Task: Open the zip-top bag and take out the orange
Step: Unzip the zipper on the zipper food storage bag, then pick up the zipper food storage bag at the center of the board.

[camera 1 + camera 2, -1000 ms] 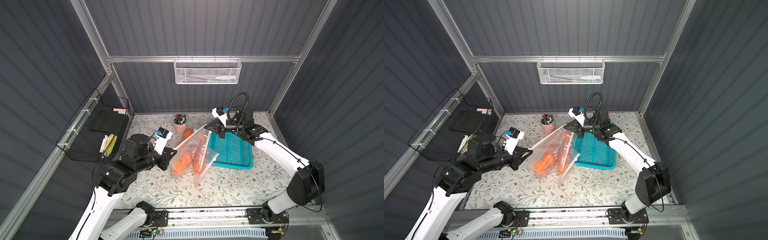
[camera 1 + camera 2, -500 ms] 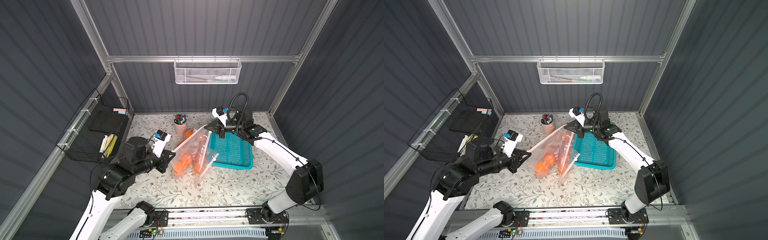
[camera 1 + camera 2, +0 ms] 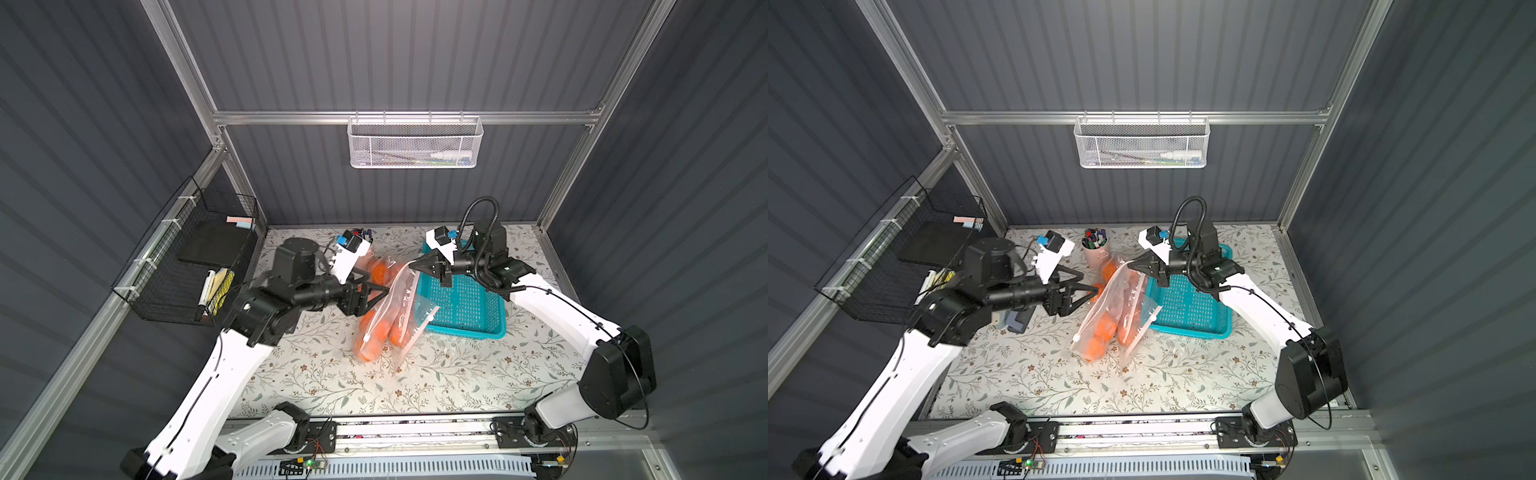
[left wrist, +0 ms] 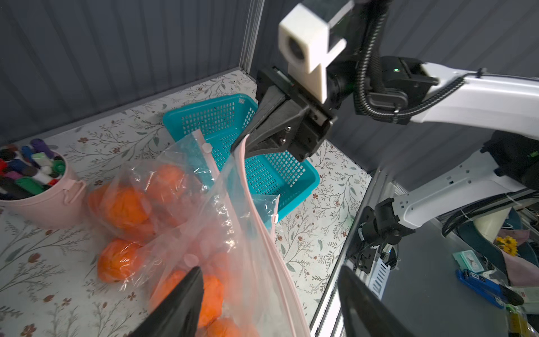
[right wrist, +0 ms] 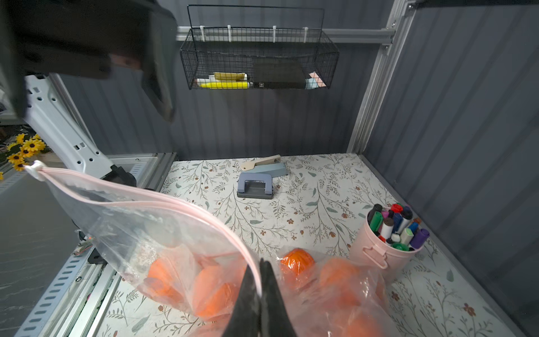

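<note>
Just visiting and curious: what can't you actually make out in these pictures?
- How many oranges: crinkled zip-top bag film blurs and overlaps them, every view.
- Left gripper: finger bases cut off by left wrist view's bottom edge.
- White mesh basket contents: too small in both top views.

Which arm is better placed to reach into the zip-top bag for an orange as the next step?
Left. The left gripper is open and empty, close beside the zip-top bag and its oranges. The right gripper is shut on the bag's top corner, holding it up; releasing would probably drop it.
</note>
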### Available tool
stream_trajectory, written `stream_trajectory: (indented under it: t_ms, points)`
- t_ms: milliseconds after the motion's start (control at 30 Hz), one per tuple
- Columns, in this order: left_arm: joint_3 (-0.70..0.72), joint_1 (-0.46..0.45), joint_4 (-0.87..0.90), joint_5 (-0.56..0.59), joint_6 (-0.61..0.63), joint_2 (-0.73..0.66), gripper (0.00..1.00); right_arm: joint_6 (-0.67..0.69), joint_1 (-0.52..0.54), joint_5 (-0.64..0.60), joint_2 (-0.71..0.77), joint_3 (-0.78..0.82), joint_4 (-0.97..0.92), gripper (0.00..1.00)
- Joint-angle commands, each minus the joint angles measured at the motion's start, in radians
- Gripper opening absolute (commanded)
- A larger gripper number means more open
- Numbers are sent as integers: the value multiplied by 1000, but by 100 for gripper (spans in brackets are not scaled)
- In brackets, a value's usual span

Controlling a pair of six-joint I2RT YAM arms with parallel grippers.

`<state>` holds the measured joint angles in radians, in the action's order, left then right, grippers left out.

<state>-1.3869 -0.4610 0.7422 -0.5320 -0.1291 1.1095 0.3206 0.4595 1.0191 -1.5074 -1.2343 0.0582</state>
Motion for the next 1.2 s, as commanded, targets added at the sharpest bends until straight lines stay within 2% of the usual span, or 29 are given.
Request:
stream_trajectory:
  t_ms: [0, 100, 367, 467, 567, 633, 733, 800, 833, 900, 967, 1067, 1167]
  points:
    - [40, 5, -56, -46, 34, 42, 68, 37, 8, 24, 7, -7, -6, 0]
    - [41, 5, -44, 1, 37, 50, 63, 45, 11, 20, 6, -11, -20, 0]
    - [142, 5, -52, 13, 7, -17, 54, 71, 13, -1, 0, -28, -62, 0]
    - [180, 6, -50, 10, 14, -24, 53, 69, 13, 0, -2, -30, -62, 0]
    - [217, 6, -56, -59, 47, -22, 57, 69, 14, 0, -2, -32, -67, 0]
    - [241, 5, -72, -73, 43, -26, 56, 74, 14, -3, -2, -35, -75, 0]
    - [249, 5, -73, -31, 45, -30, 48, 76, 15, -7, -2, -36, -85, 0]
    - [240, 5, -68, -32, 47, -34, 32, 67, 16, -10, -2, -39, -87, 0]
    - [235, 5, -60, -30, 51, -37, 26, 51, 18, -16, -4, -41, -85, 3]
    - [224, 6, -65, -1, 31, -54, 12, -18, 18, -49, -3, -56, -81, 28]
    - [209, 5, -80, 126, -49, -83, 0, -123, 18, -134, 9, -69, -85, 46]
    - [136, 6, -27, 439, -96, -113, 0, -305, 16, -325, 56, -46, -109, 61]
    - [26, 7, 19, 583, -93, -123, 0, -412, 13, -477, 107, -6, -185, 64]
